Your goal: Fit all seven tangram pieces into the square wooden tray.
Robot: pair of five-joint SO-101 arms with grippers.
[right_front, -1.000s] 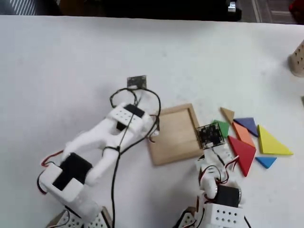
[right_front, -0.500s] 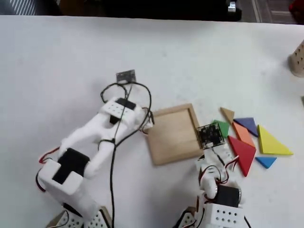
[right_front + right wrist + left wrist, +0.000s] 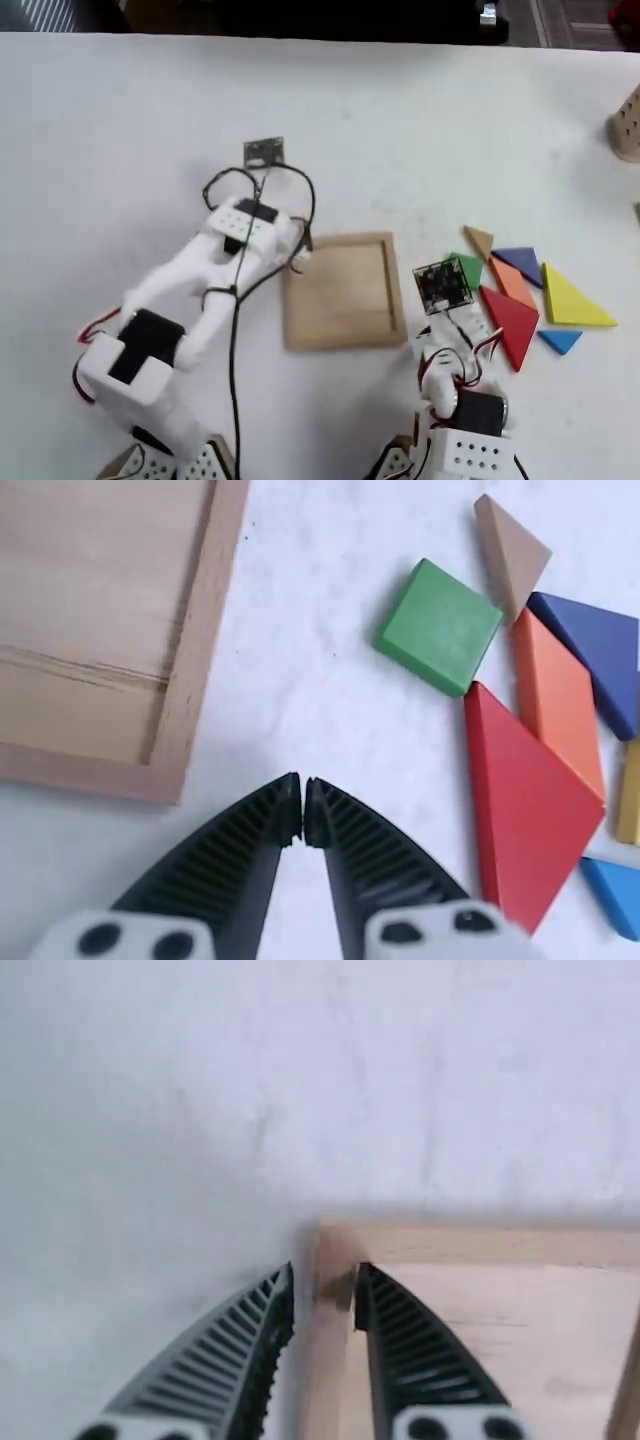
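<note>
The wooden tray (image 3: 340, 292) is laid flat on the white table (image 3: 150, 120), between the two arms. One corner of its rim is pinched by the left gripper (image 3: 322, 1285): one finger (image 3: 240, 1360) is set on the outside of the rim and the other on the inside. The right gripper (image 3: 302, 805) is squeezed shut with nothing in it, and it is held over the table just beside another corner of the tray.

All seven pieces are laid on the table, on the right arm's side of the tray. The green square (image 3: 438, 627) is found nearest the tray. The small tan triangle (image 3: 510, 552), the dark blue triangle (image 3: 595, 645), the orange piece (image 3: 558, 700) and the red triangle (image 3: 525, 790) are bunched close together past it. The yellow triangle (image 3: 572, 298) and the small light blue triangle (image 3: 560, 341) are seen farthest from the tray
</note>
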